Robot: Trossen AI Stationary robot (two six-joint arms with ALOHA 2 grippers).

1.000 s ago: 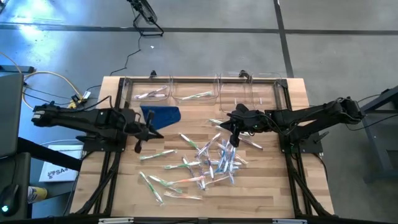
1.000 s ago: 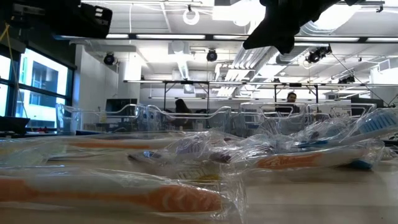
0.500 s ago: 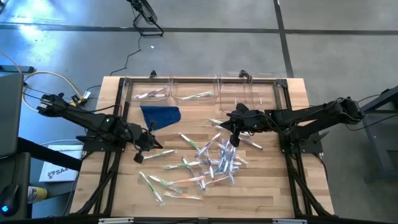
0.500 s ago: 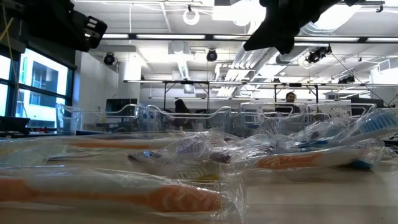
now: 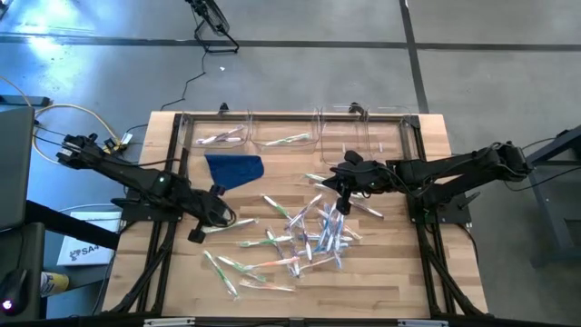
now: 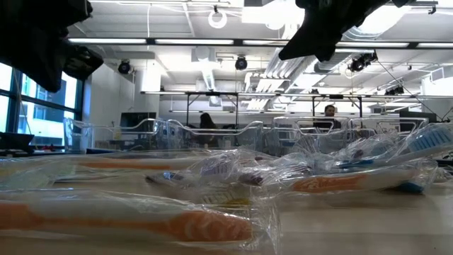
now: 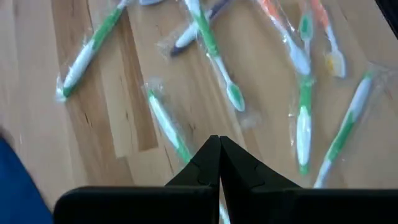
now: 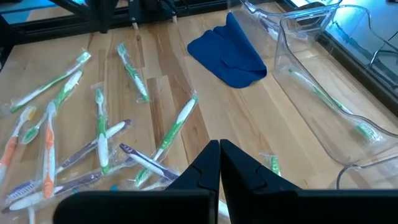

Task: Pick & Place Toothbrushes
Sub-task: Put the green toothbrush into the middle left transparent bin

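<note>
Since the earlier frame, left gripper (image 5: pixel 197 233) has swung down toward the bench's (image 5: pixel 381 282) front-left toothbrushes (image 5: pixel 300 238), fingers shut and empty, apparently approaching a pick; right gripper (image 5: pixel 338 202) hovers shut and empty over the scattered pile

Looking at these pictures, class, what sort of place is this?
Probably a robotics lab or workshop in an open industrial hall: a pale wooden work table strewn with plastic-wrapped toothbrushes, bare ceiling ducts and pipes, and a grey concrete floor.
</note>
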